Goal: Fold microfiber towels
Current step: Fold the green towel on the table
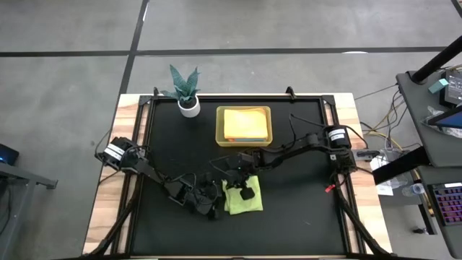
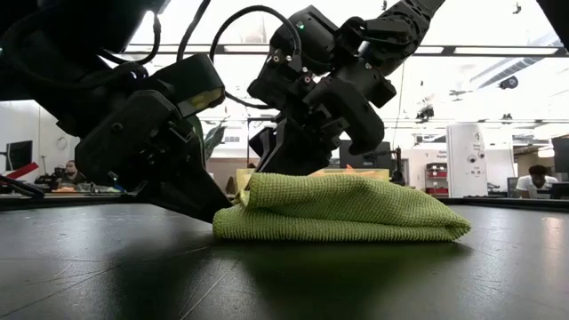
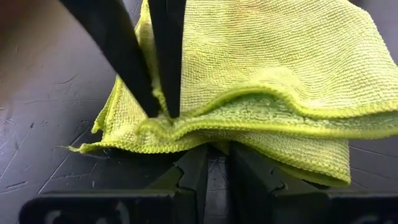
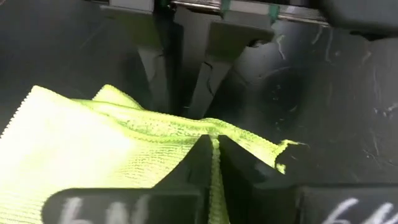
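Lime towel [image 1: 242, 197] lies folded on the desk [image 1: 303, 209], front-centre, well in front of the yellow-green bin [image 1: 245, 136] and roughly centred on it. In the low view it's a flat multi-layer pad, long axis running across that view.

Both grippers meet at the same edge of the lime towel, the edge facing the left arm. Left gripper [image 3: 208, 163]: jaws nearly closed, low at the desk, tips just in front of the stacked layers at that edge; can't confirm it's pinching cloth rather than just touching it. Right gripper [image 4: 214, 144]: jaws closed on the top hem of the lime towel at that corner, coming in from the bin side and reaching over the cloth.

Key relation: the towel body extends away from the two grippers, toward the right arm's side of the desk. Free layers are at the gripper end, folded bulk beyond. Left arm is nearer that edge; right arm has to span the cloth to reach it.

Beyond the towel: bin holds orange-yellow towels [image 1: 244, 123]. Potted plant [image 1: 187, 92] sits beside the bin, at the far left corner.
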`<state>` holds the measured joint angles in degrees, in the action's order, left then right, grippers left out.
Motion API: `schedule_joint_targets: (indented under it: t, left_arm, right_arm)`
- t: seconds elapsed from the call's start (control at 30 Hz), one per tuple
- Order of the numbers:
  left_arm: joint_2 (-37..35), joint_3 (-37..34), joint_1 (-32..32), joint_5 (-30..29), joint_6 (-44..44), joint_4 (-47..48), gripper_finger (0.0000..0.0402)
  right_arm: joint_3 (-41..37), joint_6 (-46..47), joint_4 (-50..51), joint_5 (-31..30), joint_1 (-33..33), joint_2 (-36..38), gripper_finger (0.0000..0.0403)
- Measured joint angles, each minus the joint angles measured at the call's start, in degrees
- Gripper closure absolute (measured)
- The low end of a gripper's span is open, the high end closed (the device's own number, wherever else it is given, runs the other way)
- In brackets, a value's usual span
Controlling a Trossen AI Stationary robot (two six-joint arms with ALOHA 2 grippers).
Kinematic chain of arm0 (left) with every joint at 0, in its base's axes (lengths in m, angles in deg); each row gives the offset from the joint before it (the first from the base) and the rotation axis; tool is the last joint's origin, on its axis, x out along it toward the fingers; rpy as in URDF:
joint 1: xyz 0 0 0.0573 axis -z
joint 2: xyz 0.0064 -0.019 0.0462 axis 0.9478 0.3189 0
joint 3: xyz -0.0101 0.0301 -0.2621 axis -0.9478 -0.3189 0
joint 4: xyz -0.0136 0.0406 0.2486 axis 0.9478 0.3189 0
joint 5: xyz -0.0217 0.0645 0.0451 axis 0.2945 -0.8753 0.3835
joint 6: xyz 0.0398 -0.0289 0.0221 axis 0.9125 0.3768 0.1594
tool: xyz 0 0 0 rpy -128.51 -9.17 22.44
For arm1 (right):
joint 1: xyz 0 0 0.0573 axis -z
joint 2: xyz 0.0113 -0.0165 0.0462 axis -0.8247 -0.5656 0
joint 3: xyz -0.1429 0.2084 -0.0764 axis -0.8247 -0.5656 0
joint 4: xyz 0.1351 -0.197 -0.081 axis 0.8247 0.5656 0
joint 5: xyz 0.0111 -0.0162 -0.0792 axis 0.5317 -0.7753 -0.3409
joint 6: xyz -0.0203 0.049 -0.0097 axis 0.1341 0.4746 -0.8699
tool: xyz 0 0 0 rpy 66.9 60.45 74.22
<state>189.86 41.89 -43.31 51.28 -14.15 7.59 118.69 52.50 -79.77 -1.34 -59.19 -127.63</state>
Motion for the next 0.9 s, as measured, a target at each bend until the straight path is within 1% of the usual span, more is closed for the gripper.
schedule_joint_targets:
  t: [0.1, 0.2, 0.33, 0.5, 0.6, 0.67, 0.8, 0.9]
  left_arm:
    - [0.0, 0.0, 0.0, 0.1, 0.0, -0.1, 0.035]
    - [0.0, 0.0, 0.0, 0.2, 0.1, -0.1, 0.035]
    - [0.0, 0.0, 0.0, 0.2, 0.1, -0.2, 0.035]
    - [0.0, 0.0, -0.1, 0.3, 0.1, -0.2, 0.035]
    - [0.0, 0.0, -0.2, 0.4, 0.1, -0.2, 0.035]
    - [0.0, 0.0, -0.3, 0.5, 0.1, -0.2, 0.035]
    - [0.0, 0.0, -0.3, 0.5, 0.0, -0.2, 0.035]
    - [0.0, 0.0, -0.3, 0.4, -0.7, -0.1, 0.035]
  right_arm:
    - [0.0, -0.4, -0.1, 0.0, -0.4, 0.0, 0.0391]
    - [0.3, 0.1, 0.1, 0.0, -0.5, 0.1, 0.0393]
    - [0.3, 0.2, 0.6, -0.1, -0.5, 2.0, 0.0393]
    - [0.3, -0.2, 0.8, -4.8, -0.5, 3.6, 0.0394]
    - [0.3, -0.3, 0.9, -6.2, -0.5, 3.5, 0.0394]
    - [0.3, -0.5, 0.1, -6.7, -0.5, 2.9, 0.0394]
    - [0.2, 0.2, -0.1, -10.5, -0.5, 1.1, 0.0394]
    - [0.2, 1.3, -0.1, -10.7, -0.5, 0.5, 0.0389]
